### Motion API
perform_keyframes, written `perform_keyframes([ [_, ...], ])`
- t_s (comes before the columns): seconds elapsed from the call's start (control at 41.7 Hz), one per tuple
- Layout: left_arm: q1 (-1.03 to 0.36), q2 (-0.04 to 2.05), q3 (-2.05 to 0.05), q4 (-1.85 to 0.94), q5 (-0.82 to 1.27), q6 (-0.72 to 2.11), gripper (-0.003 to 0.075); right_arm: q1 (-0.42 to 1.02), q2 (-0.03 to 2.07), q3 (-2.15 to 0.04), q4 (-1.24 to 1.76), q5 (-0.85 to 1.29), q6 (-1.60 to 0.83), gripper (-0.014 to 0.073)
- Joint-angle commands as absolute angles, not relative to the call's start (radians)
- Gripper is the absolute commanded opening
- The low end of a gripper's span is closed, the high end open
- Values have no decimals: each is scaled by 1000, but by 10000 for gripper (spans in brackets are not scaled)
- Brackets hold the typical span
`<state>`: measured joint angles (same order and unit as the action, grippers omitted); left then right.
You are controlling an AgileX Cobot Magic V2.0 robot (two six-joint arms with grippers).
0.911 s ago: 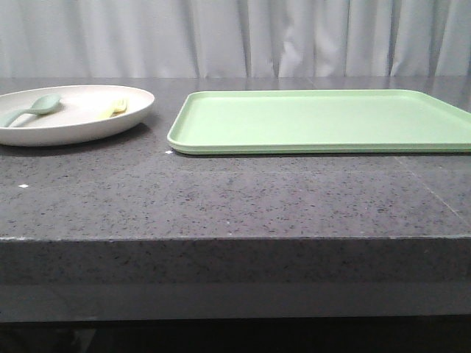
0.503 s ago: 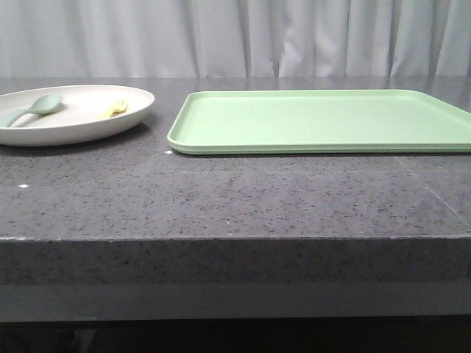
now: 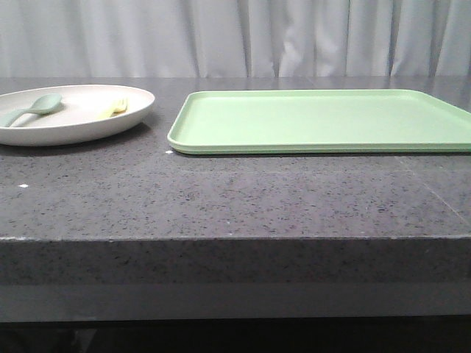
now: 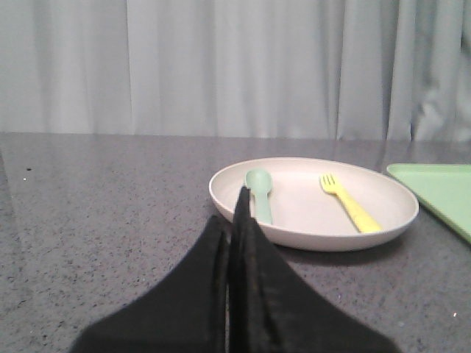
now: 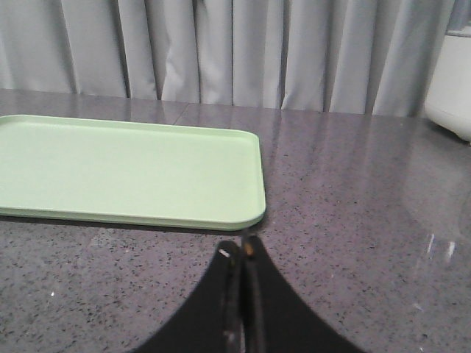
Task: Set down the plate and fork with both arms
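The off-white plate (image 3: 88, 125) rests at the table's far left; it also shows in the left wrist view (image 4: 309, 235). The pale yellow fork (image 3: 116, 107) lies in it, and shows in the left wrist view (image 4: 349, 204) too. My left gripper (image 4: 237, 213) is shut and empty, well short of the plate's near rim. My right gripper (image 5: 241, 250) is shut and empty, close to the near right corner of the green tray (image 5: 132, 169). Neither gripper shows in the front view.
A pale teal-green spoon (image 3: 33, 108) lies in the plate beside the fork, also in the left wrist view (image 4: 260, 193). The light green tray (image 3: 324, 121) lies right of the plate. A white object (image 5: 450, 88) stands at the table's far right. Grey curtains hang behind.
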<state>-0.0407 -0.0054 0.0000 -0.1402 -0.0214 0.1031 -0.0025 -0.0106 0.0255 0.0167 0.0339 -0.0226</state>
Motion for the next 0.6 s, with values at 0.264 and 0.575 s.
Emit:
perform_keyframes([
  [0.264,-41,50,-381,-186,126,96,-18,-10,40,-364,25,210,-31,-68],
  [0.575,-41,307,-690,-186,413,96,-18,-10,276,-592,25,390,-31,-68],
])
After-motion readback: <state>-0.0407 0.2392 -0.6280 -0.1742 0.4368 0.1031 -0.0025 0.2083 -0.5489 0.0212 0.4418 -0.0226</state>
